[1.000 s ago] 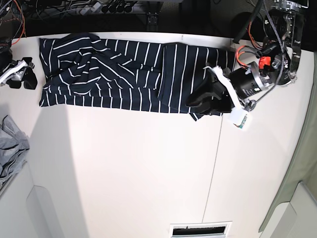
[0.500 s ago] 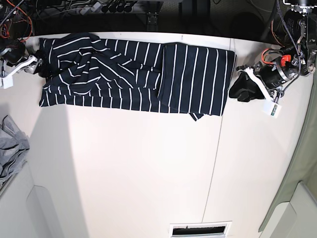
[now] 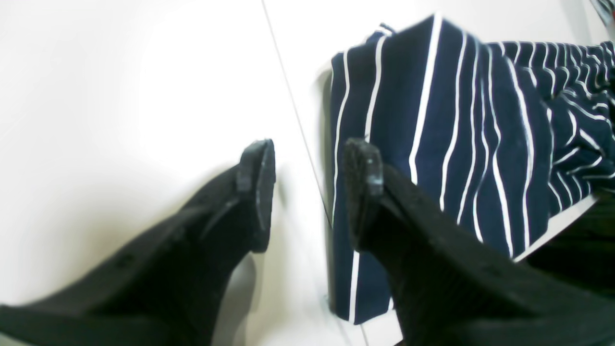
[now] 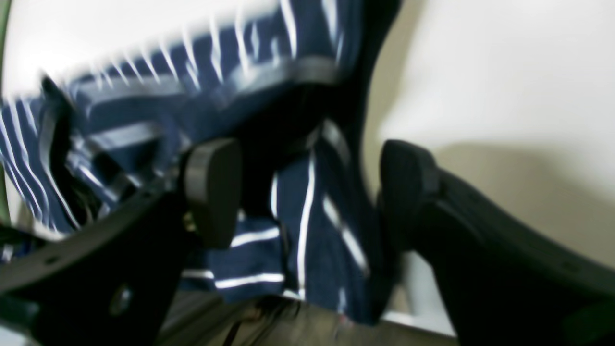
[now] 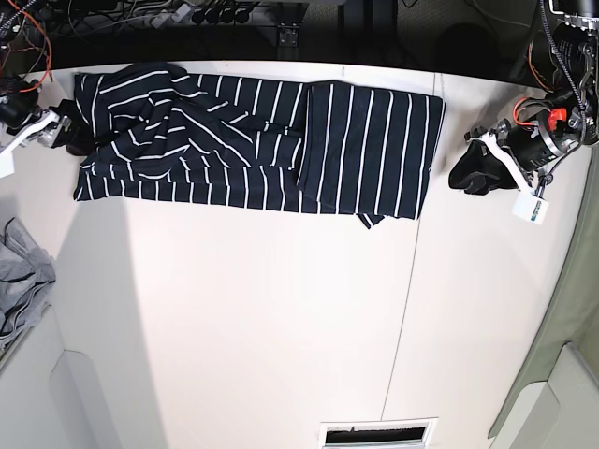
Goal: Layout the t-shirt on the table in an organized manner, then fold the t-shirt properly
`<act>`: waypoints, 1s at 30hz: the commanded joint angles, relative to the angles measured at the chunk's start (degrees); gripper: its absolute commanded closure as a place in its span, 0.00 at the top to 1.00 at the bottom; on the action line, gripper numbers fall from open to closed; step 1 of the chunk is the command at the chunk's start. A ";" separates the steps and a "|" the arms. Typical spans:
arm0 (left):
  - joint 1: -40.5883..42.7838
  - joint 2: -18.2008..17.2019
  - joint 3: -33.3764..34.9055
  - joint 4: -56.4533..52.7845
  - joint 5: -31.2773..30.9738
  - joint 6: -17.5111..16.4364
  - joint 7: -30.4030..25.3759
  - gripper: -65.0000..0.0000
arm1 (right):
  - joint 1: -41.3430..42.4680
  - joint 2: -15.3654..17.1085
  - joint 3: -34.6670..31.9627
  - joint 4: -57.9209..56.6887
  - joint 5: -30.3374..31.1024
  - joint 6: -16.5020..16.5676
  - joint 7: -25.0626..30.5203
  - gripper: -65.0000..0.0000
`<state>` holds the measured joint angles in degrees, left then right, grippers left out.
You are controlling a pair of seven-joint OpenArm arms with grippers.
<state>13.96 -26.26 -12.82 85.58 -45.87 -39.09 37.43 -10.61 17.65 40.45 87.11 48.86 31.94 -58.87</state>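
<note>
The t-shirt [image 5: 262, 140], dark navy with thin white stripes, lies stretched along the far edge of the white table [image 5: 281, 318]; its left part is rumpled and its right part lies flat. My left gripper [image 5: 465, 171] hangs above the bare table just right of the shirt's right edge. In the left wrist view the left gripper [image 3: 310, 192] stands open and empty, with the t-shirt [image 3: 456, 134] beside it. My right gripper [image 5: 73, 134] is at the shirt's left end. In the blurred right wrist view the right gripper [image 4: 310, 192] is wide open over t-shirt [image 4: 298, 216] fabric.
A grey cloth [image 5: 19, 281] hangs at the table's left edge. Cables [image 5: 187, 17] fill the dark gap behind the table. A thin seam [image 5: 402, 309] runs front to back, and a vent slot [image 5: 379, 433] sits at the front edge. Green fabric [image 5: 571, 309] borders the right side.
My left gripper has moved from over the shirt's right part away to the right. My right gripper has moved from off the left side onto the shirt's left end and opened wider.
</note>
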 commanded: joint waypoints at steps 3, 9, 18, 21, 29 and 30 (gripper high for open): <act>-0.48 -0.92 -0.35 1.36 -1.29 -0.91 -0.98 0.40 | 0.46 1.42 2.49 4.72 5.09 0.46 0.13 0.68; -0.46 -0.92 -0.33 1.36 -1.29 -0.91 -0.74 0.40 | 3.63 -0.59 0.11 6.80 7.37 0.90 1.22 0.13; -0.48 -0.90 -0.33 1.36 -1.29 -0.91 -0.72 0.40 | 6.25 -4.76 -14.86 2.80 -12.83 1.05 6.51 0.00; -0.44 -0.90 -0.33 1.36 -1.29 -0.91 -0.72 0.40 | 6.10 -4.00 -17.05 -2.60 -16.20 1.05 9.46 0.00; -0.48 -0.90 -0.33 1.36 -1.29 -0.91 -1.20 0.40 | 6.16 -2.14 -17.18 -18.21 -16.35 0.87 19.39 0.00; -0.48 -0.90 -0.33 1.36 -1.29 -0.91 -1.53 0.40 | 6.16 -2.14 -17.18 -18.47 -15.06 0.87 19.41 0.00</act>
<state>13.93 -26.20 -12.82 85.93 -46.11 -39.09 37.17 -4.43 14.79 23.18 68.69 35.99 33.93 -37.85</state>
